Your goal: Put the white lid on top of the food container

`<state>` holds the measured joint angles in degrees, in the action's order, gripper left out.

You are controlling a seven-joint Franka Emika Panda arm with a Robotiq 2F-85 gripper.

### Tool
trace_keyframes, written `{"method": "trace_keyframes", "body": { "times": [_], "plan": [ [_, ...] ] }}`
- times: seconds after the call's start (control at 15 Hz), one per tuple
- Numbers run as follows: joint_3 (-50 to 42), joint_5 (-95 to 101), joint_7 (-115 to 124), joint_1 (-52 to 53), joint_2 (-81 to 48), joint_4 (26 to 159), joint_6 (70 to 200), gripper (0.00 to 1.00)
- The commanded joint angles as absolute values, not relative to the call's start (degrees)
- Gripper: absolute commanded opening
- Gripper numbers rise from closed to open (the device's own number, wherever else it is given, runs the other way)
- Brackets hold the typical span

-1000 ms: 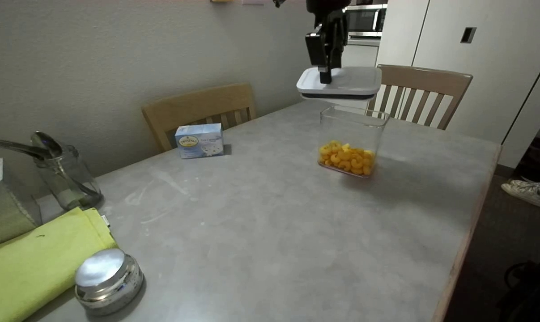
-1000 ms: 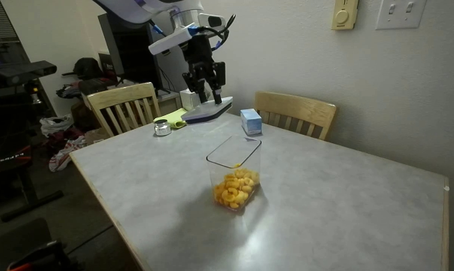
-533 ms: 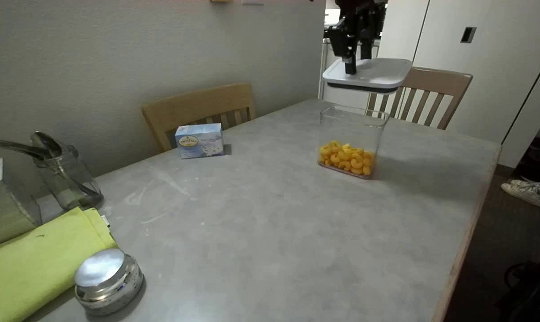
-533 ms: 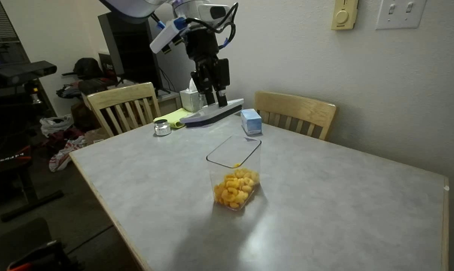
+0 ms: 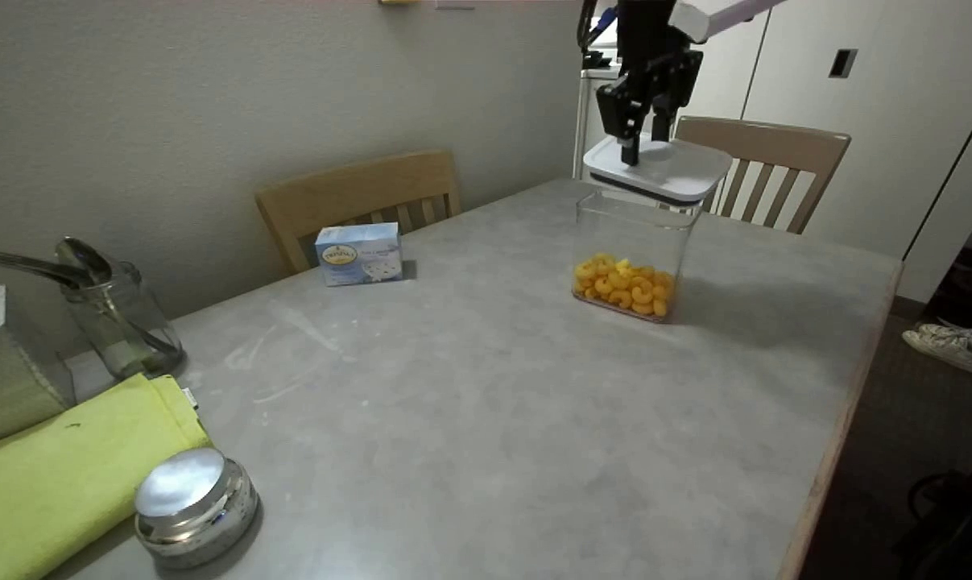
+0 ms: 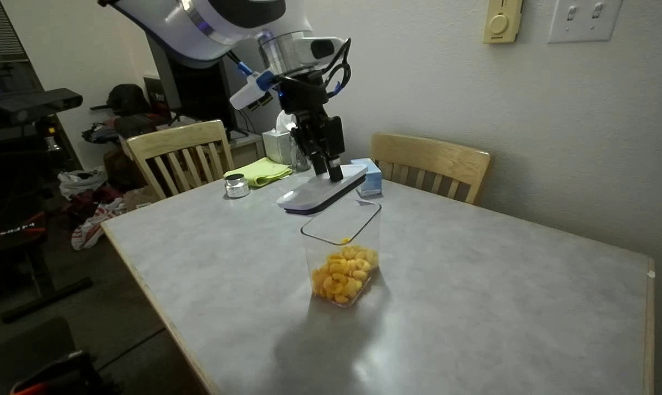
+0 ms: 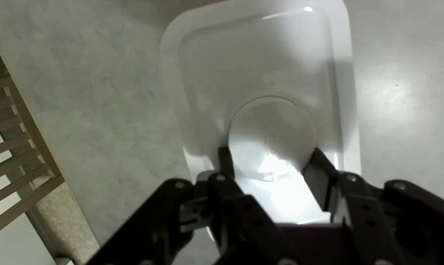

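Note:
The white lid (image 5: 683, 171) hangs in the air, held from above by my gripper (image 5: 647, 147). In the wrist view, the fingers of my gripper (image 7: 269, 152) are shut on both sides of the raised round centre of the lid (image 7: 258, 62). The food container (image 5: 634, 266) stands upright and open on the table, with yellow-orange pieces in its lower part. In an exterior view, the lid (image 6: 320, 189) is above and behind the rim of the food container (image 6: 339, 269), apart from it. The container is hidden under the lid in the wrist view.
A blue-and-white box (image 5: 361, 254) stands near the wall-side table edge. A metal jar (image 5: 196, 507), a yellow cloth (image 5: 83, 467), a glass jar with utensils (image 5: 123, 322) and a tissue box (image 6: 276, 146) are at the far end. Chairs (image 6: 429, 164) stand against the table edges.
My gripper has carried the lid closer to the container. It first moved sideways, then came down toward the rim, and the lid has turned a little. The container has not moved.

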<state>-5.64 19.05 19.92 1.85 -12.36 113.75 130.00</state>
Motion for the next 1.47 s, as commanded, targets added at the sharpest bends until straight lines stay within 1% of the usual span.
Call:
{"method": "trace_keyframes", "body": {
  "times": [0.0, 0.4, 0.6, 0.73, 1.07, 1.4],
  "plan": [
    [-6.8, 21.6, 19.4, 0.5, -10.4, 118.5, 136.9, 0.26],
    [-7.7, 20.9, 15.1, -1.0, -10.5, 122.2, 148.0, 0.26],
    [-7.2, 18.1, 11.0, -1.9, -11.0, 123.8, 154.5, 0.26],
    [-6.5, 14.5, 7.8, -2.4, -11.1, 124.6, 156.7, 0.26],
    [-4.5, 3.2, 1.7, -2.8, -9.4, 124.4, 148.8, 0.26],
    [-6.2, 5.9, 6.2, -2.0, -7.3, 123.3, 138.3, 0.26]
  ]
}}
